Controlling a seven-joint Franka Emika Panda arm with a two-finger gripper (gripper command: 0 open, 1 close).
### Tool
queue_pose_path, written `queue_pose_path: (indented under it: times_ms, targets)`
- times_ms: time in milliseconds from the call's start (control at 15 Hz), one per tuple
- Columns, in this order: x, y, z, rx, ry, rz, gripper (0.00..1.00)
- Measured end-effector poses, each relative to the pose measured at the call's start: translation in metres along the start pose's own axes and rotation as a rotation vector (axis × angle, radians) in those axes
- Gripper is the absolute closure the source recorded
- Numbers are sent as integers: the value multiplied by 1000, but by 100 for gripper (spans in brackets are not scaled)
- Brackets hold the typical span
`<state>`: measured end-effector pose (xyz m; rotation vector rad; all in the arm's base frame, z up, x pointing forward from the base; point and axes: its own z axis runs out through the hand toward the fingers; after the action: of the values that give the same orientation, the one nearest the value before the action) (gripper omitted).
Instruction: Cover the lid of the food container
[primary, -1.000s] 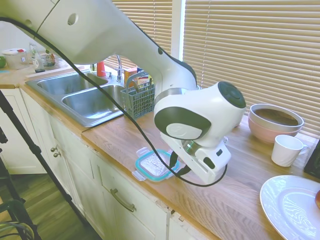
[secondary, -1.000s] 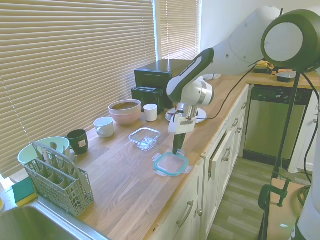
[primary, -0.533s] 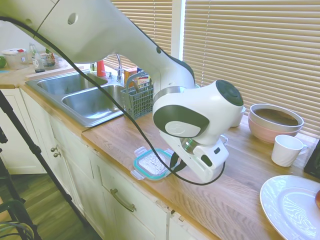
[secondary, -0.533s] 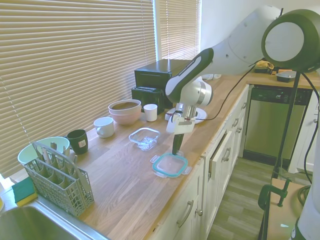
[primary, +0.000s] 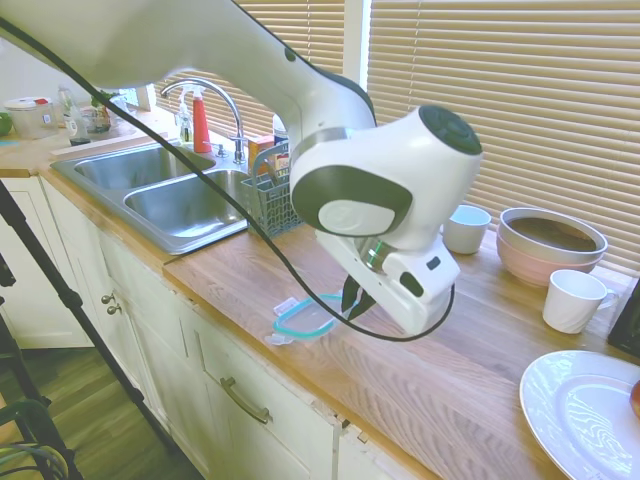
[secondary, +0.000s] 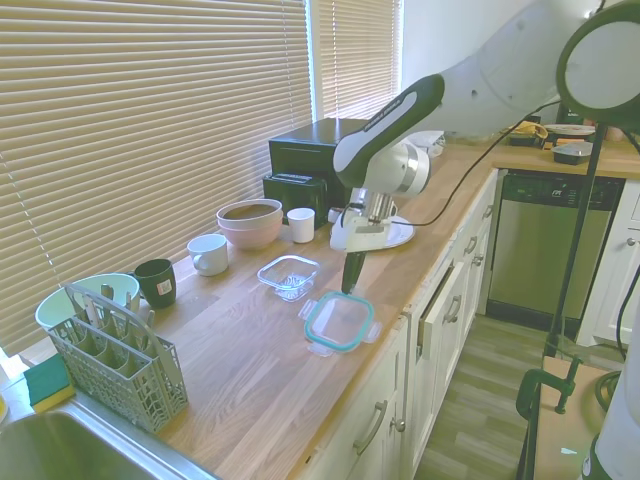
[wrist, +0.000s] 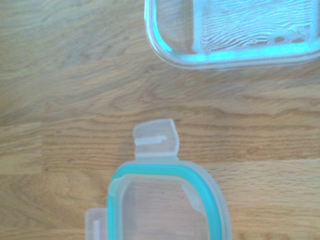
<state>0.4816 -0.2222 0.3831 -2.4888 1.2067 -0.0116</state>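
Half done at best: hand clamped on the lid, lifted tilted off the worktop; food container just beside, uncovered. Left: place, release.

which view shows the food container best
The second exterior view: the whole clear food container stands unblocked on the counter beyond the lid. The wrist view catches only one edge; in the first exterior view the arm hides it.

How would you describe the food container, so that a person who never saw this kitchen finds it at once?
Start at the long wooden countertop under the window blinds. Near its middle, in front of the pink ceramic bowl, stands the small square clear tub. Unlike the round bowls and mugs nearby, it is see-through, shallow and open on top.
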Motion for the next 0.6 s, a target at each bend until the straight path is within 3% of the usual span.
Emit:
queue_pose_path:
  times_ms: [333, 600]
  targets:
    - [-36, -10, -60, -7, 54, -9, 100]
    - [-47, -13, -84, -14, 75, -6, 100]
